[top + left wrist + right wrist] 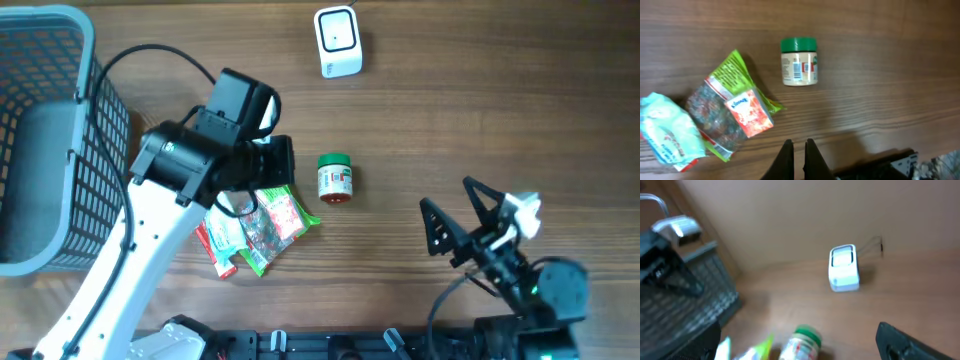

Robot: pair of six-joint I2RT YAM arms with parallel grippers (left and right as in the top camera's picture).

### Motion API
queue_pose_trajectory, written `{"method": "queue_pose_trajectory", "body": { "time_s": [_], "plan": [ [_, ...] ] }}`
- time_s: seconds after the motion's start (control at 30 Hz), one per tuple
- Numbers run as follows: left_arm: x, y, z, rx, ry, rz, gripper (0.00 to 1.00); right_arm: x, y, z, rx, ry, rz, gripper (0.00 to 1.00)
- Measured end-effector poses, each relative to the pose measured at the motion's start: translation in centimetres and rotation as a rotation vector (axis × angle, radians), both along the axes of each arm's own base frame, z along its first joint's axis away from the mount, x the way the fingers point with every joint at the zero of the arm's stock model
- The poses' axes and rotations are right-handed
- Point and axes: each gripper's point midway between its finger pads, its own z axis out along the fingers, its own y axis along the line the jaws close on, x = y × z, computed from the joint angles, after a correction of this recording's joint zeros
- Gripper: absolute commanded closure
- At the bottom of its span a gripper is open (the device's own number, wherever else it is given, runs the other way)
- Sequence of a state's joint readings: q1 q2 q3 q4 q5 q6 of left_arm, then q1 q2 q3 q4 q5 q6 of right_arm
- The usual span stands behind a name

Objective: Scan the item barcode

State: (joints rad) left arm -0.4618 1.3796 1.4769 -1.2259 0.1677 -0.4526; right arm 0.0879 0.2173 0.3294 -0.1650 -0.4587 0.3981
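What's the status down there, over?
Left tool shut, empty. Right tool open, empty. Jar lying on its side, barcode up, untouched. Snack packets beside it, not touching.

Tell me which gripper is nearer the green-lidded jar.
Left. The left gripper, shut, hangs close beside the jar on its basket side; the right gripper, open, stands farther off on the opposite side.

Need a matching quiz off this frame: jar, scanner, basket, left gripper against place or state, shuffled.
1. jar
2. scanner
3. basket
4. left gripper

A. shut, holding nothing
B. left edge of the overhead view
C. lying on its side, centre of the overhead view
D. white, top of the overhead view

Pairs: 1-C, 2-D, 3-B, 4-A
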Motion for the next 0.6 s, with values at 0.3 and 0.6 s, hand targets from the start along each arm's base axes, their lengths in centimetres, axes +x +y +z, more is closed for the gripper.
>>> {"method": "queue_pose_trajectory", "body": {
  "time_s": [0.3,0.6],
  "plan": [
    [3.9,5.7,0.1,0.183,-0.119,0.266,0.26,7.6,1.3,3.7,-0.135,0.555,0.074,0.00],
    [5.2,9.7,0.2,0.178,-0.114,0.446,0.00,9.5,5.1,-5.5,-0.101,1.004,0.225,0.00]
  ]
}}
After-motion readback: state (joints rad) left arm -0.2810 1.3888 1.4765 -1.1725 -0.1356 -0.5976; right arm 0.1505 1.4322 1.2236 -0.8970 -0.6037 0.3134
